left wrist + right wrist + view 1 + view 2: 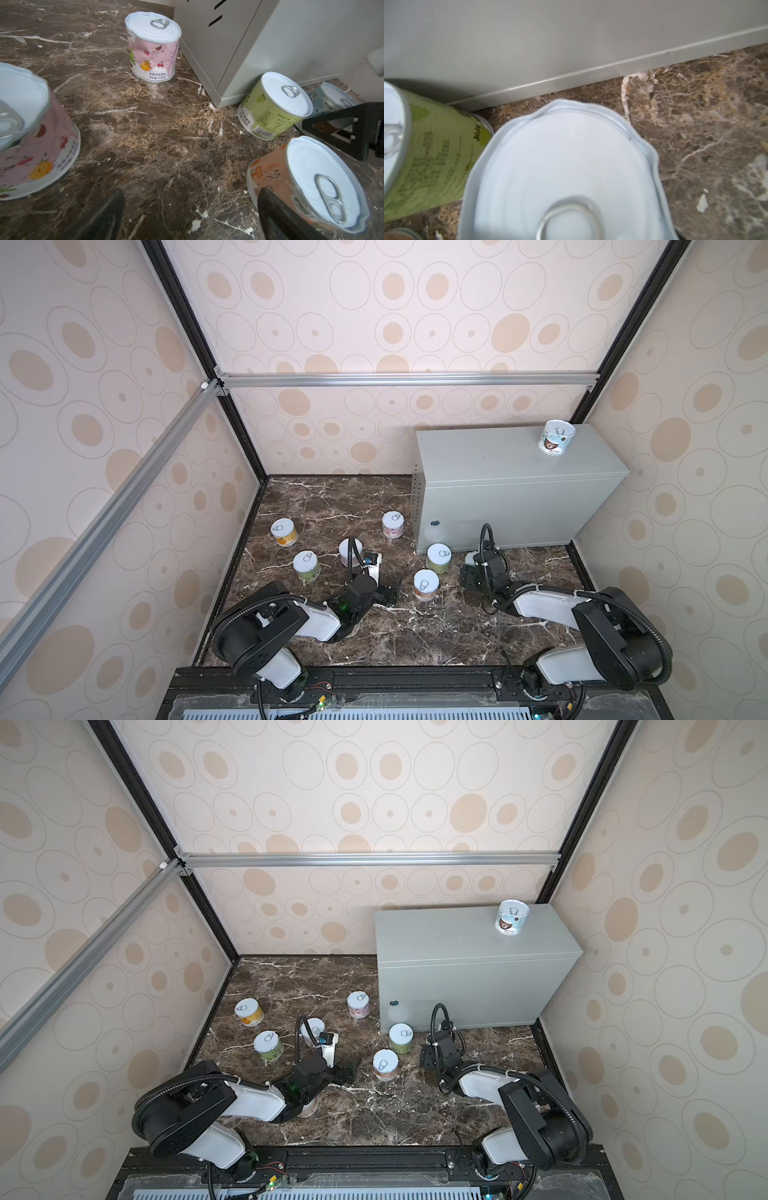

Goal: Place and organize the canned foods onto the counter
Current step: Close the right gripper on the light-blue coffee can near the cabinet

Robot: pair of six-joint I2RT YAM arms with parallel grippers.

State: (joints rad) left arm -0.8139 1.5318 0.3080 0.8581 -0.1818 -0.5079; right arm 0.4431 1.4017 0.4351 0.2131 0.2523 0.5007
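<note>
Brown marbled table (415,639) is lying between dotted beige walls (415,302), carrying most cans (392,524); one blue can (557,437) is standing on the grey cabinet (498,472). The left jaws are gaping empty; the right jaws are hanging over a dented can (566,166), gripping or not I cannot tell.

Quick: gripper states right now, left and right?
Left gripper: open, holding nothing.
Right gripper: down over a can by the counter; cannot tell whether it is open or shut on it.
</note>
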